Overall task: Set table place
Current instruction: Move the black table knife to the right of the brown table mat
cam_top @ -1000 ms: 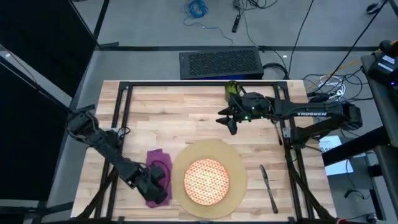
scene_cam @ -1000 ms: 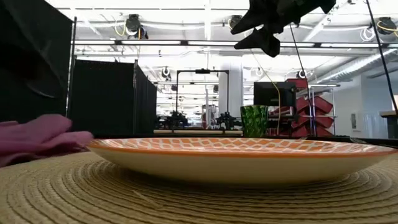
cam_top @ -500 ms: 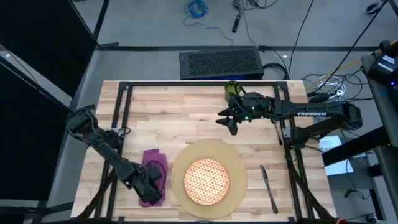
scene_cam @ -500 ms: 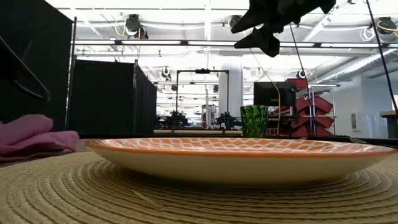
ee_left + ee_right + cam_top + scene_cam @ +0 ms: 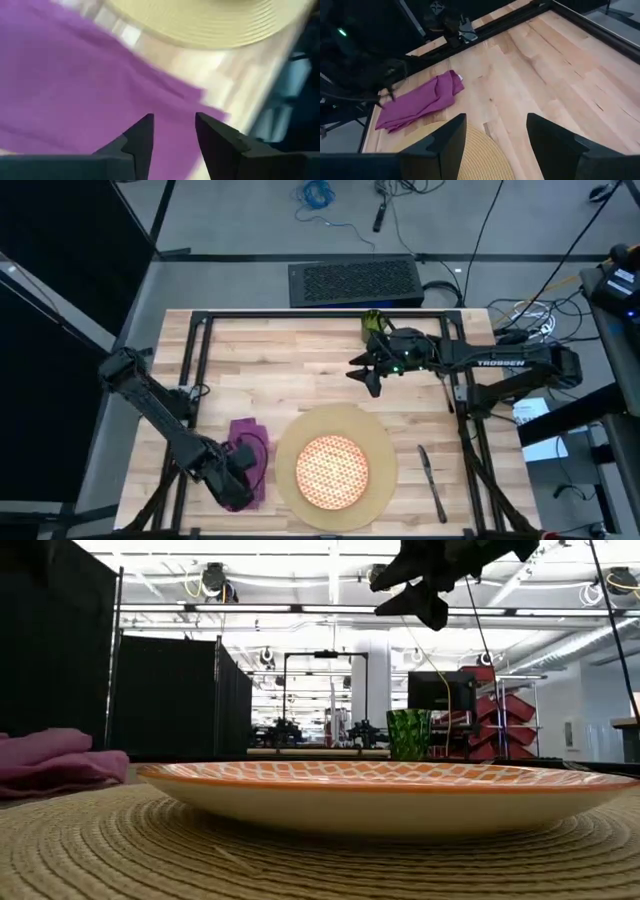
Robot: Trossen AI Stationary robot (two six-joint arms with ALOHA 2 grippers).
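A purple napkin (image 5: 248, 448) lies flat on the table (image 5: 300, 350), just left of the round tan mat (image 5: 375, 442). An orange-and-white plate (image 5: 332, 468) sits on the mat. My left gripper (image 5: 240, 480) is open well above the napkin's near end (image 5: 75, 90), and part of that end is hidden under it. Right of the mat lies a metal knife (image 5: 432, 482). The green cup (image 5: 373, 323) stands upright at the far side. My right gripper (image 5: 362, 375) hangs open in the air between the cup and the mat.
Black frame rails (image 5: 190, 370) run along the table's left, far and right sides. A black box (image 5: 355, 282) and cables lie on the floor beyond the far edge. Bare wood (image 5: 545, 65) stretches between the mat and the far rail.
My left gripper has moved toward the table's left edge. The napkin slid a little leftward away from the mat, then stayed still over the last half second while the gripper drew further back.
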